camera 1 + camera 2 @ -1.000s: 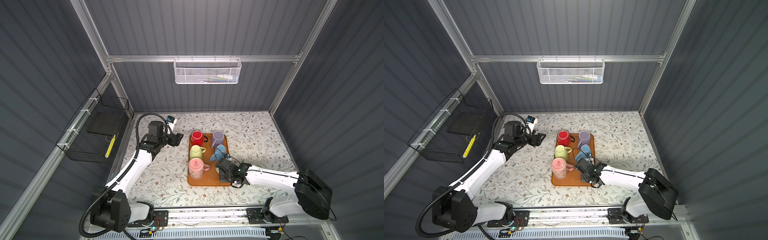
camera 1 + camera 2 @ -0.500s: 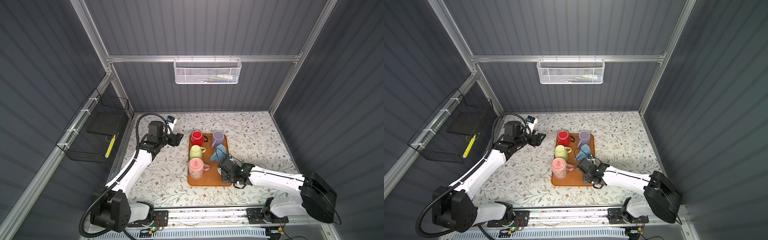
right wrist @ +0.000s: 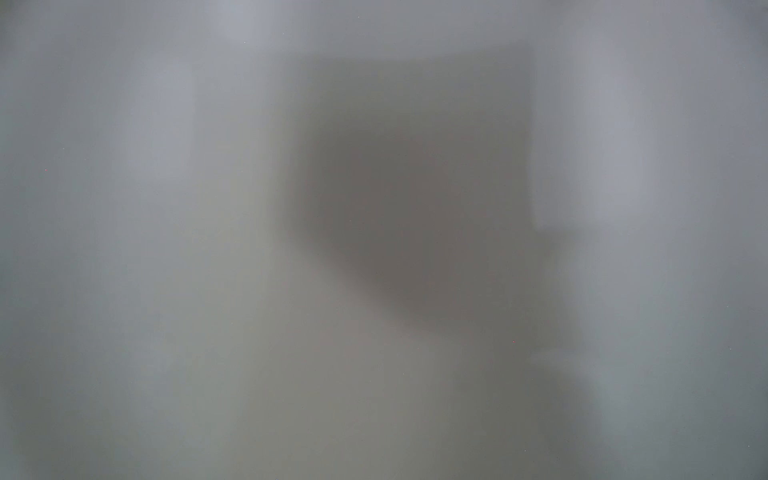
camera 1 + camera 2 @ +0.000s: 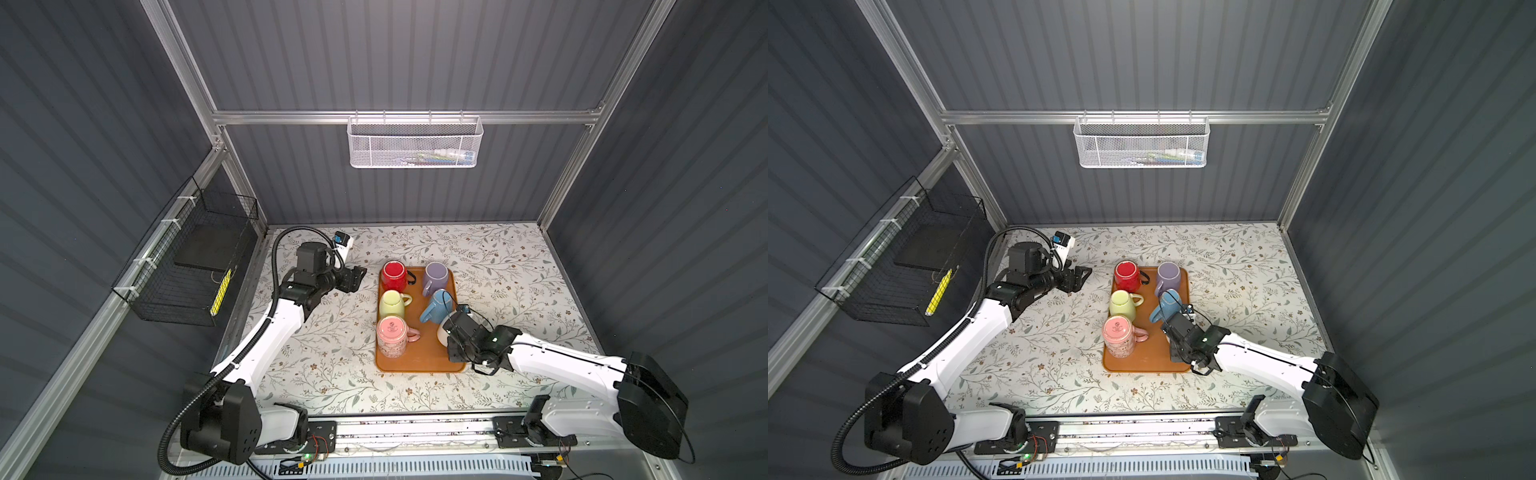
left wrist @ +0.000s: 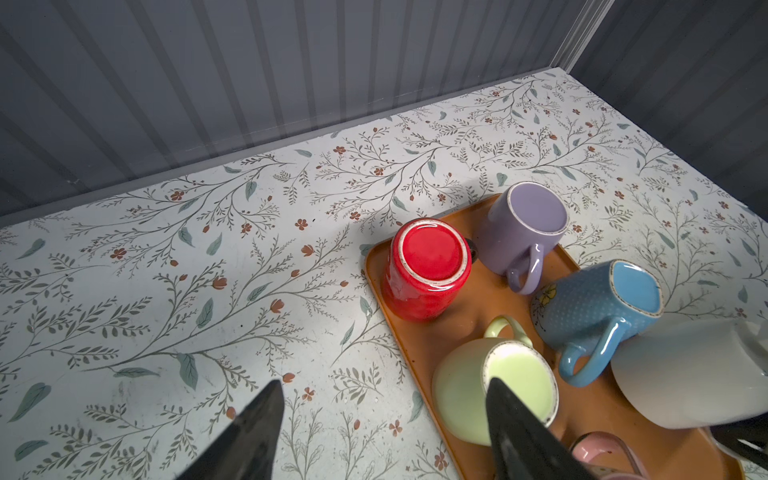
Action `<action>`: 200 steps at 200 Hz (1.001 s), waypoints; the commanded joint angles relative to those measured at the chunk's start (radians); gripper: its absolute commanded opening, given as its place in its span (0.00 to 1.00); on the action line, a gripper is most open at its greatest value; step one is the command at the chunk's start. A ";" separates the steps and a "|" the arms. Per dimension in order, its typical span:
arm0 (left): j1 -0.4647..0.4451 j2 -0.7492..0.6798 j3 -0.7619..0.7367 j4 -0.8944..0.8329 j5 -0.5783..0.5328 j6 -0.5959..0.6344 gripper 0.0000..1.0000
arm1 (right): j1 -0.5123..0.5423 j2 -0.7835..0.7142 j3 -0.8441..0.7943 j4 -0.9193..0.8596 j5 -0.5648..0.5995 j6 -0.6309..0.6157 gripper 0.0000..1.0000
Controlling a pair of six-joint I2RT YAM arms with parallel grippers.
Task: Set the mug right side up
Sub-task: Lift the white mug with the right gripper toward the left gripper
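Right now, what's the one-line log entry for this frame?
right claw: shut on tilted white mug, over orange tray | left claw: open, above table beside red mug | task: white mug not yet upright

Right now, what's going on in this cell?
The right arm has its jaws closed on the white mug at the near right of the orange tray, apparently mid-flip; the mug is tipped over, not yet upright. The blue mug next to it is tilted. The red mug, purple mug, yellow-green mug and pink mug sit bottom up on the tray. The left arm hovers over the table beside the tray, jaws open, holding nothing.
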 commanded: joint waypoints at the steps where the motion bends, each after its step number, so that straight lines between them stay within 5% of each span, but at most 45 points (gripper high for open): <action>1: -0.006 0.002 0.003 0.001 0.022 -0.013 0.76 | -0.014 -0.029 -0.008 0.025 0.007 -0.010 0.00; 200: -0.005 0.041 0.046 0.080 0.092 -0.111 0.76 | -0.125 -0.278 0.032 -0.021 -0.036 -0.126 0.00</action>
